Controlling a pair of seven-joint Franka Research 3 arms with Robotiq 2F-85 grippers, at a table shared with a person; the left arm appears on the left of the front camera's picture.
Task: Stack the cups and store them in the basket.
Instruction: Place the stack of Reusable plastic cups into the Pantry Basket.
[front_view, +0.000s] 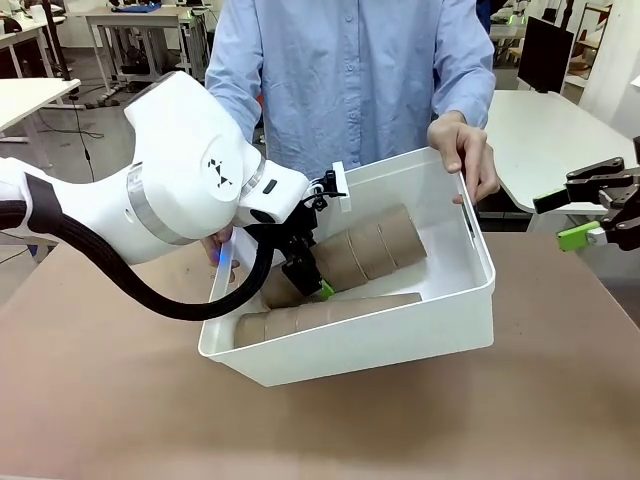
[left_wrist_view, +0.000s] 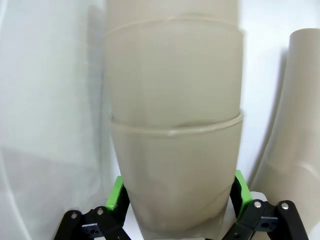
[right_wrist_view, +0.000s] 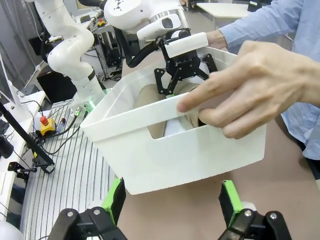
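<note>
I was working in a robotics lab: white work tables (front_view: 30, 95) stood behind, another robot arm (right_wrist_view: 67, 45), cables, and an emergency-stop button (right_wrist_view: 45, 125) alongside.

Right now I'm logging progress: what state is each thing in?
Basket: tilted, its rim gripped by the person's hand.
Upper cup stack: nested, lying in the basket.
Lower cup stack: nested, lying along the near wall.
Left hand: open, around the upper stack's end.
Right hand: open, empty.
</note>
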